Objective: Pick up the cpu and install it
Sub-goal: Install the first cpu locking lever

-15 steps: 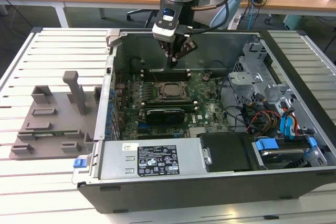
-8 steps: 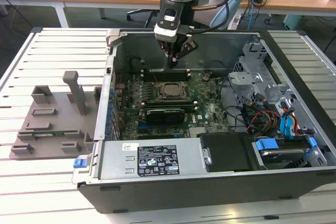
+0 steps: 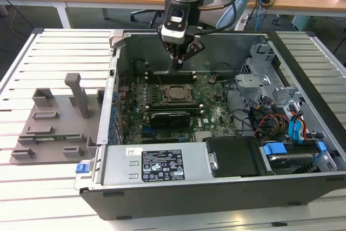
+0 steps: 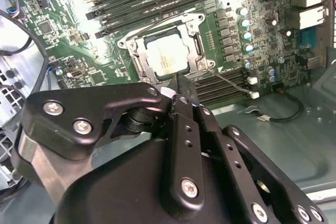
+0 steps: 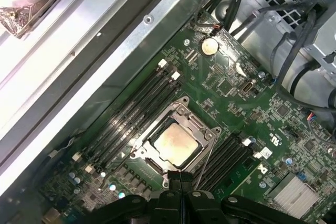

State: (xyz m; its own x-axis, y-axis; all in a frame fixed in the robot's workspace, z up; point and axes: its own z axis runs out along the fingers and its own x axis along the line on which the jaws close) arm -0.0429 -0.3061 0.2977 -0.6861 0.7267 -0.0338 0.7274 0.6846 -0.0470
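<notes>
The pincer [image 3: 179,63] hangs with fingers pressed together, holding nothing, above the cpu [image 5: 176,144], which lies in its socket frame [image 5: 185,111] inside the computer case [image 3: 162,190].

Black-and-white label [image 3: 162,165] on power supply cover [image 3: 116,166], print not legible
</notes>
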